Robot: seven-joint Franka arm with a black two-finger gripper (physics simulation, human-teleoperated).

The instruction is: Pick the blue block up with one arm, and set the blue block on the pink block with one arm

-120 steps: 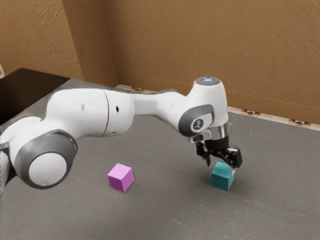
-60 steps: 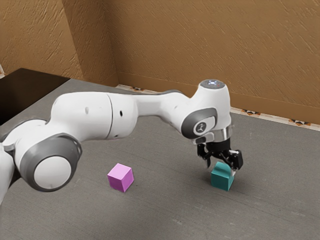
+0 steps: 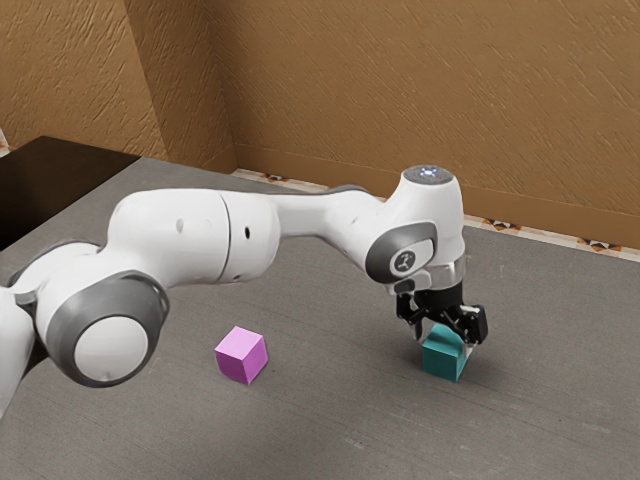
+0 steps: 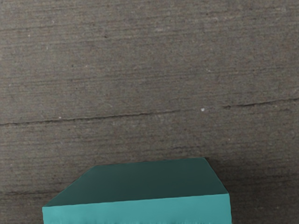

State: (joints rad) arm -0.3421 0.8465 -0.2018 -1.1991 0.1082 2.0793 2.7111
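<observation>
arm (image 3: 300, 215): stretched to exterior view's right | tool (image 3: 443, 330): pointing down, fingers (image 3: 474, 325) spread apart

The grey table (image 3: 300, 430) has a grainy, streaked top, and the wrist view shows thin dark cracks across it. Behind it stands a rough brown wall (image 3: 400, 80) with a pale patterned strip (image 3: 540, 228) along its foot. A black slab (image 3: 50, 180) lies at the exterior view's left.

The gripper (image 3: 443, 328) has sunk toward 6 o'clock. Its spread fingers now straddle the top of the blue block (image 3: 444, 360), where a second ago they hung just above it. The arm (image 3: 200, 240) has leaned slightly toward 4 o'clock, following the hand down.
</observation>
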